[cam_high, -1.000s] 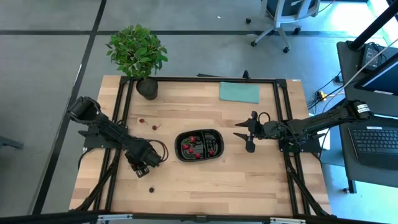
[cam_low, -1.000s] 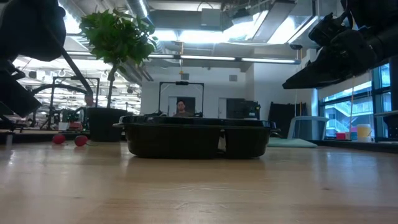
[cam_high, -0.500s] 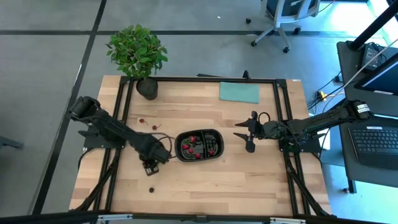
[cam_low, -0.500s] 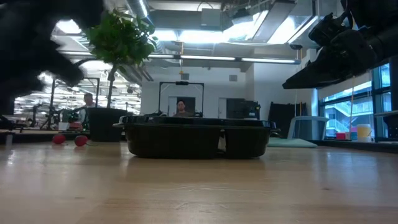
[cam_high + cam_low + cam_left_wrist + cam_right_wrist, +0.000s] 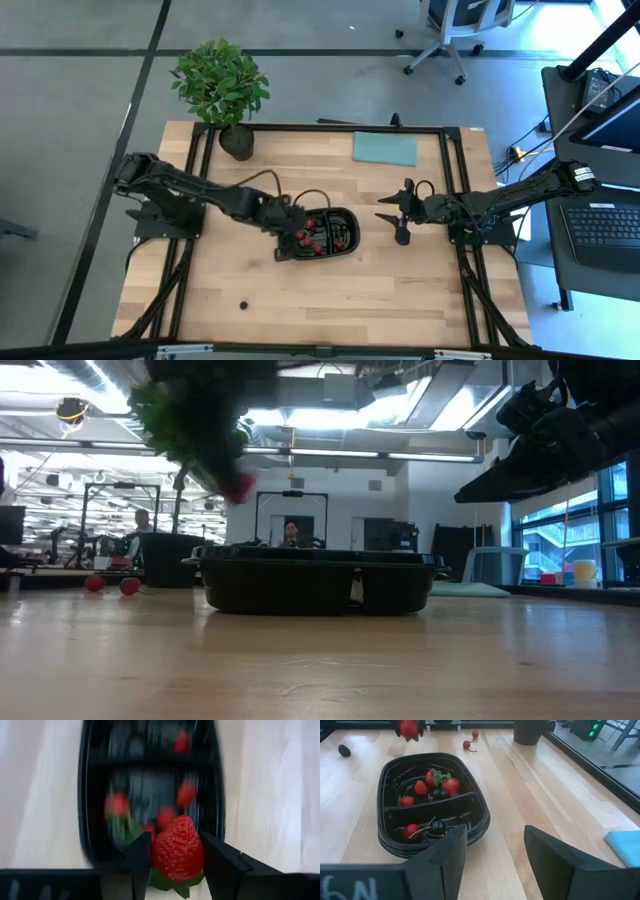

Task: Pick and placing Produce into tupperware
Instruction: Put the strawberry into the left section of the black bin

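Left wrist view: left hand (image 5: 175, 865) grasping red strawberry (image 5: 177, 847) over black plastic two-compartment tray (image 5: 86, 820); early release risks drop onto table. Right hand (image 5: 492, 852) released, waiting.

The high view looks straight down on the whole tabletop (image 5: 330, 290), the low view skims level across it toward the room, and both wrist views sit close, all four sharing the black tupperware (image 5: 345, 246).

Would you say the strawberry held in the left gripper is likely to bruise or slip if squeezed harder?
Probably delicate: the strawberry looks soft, so firmer pressure might bruise it. It sits snugly between the left gripper fingers, so slipping seems unlikely. Its tapered shape could let it roll once dropped into the tupperware.
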